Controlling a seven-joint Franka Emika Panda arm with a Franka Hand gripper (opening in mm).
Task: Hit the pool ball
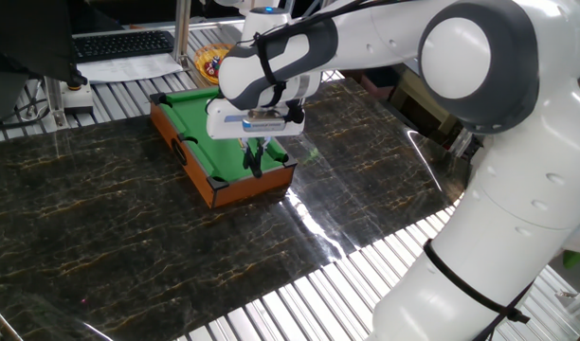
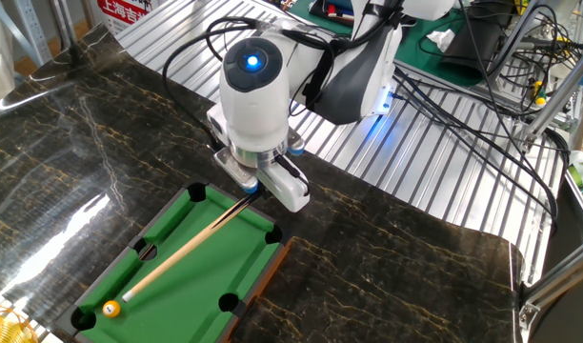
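One pincer (image 2: 251,187) is pinching the cue's (image 2: 185,250) butt; its tip is lying just beside the ball (image 2: 110,309), near the pool table's (image 2: 236,283) far pocket, toward the bench's (image 2: 396,248) corner. Pushing straight along the shaft should be striking it cleanly.

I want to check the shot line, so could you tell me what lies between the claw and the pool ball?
In the other fixed view, only the cue stick spans the green felt between claw and pool ball.
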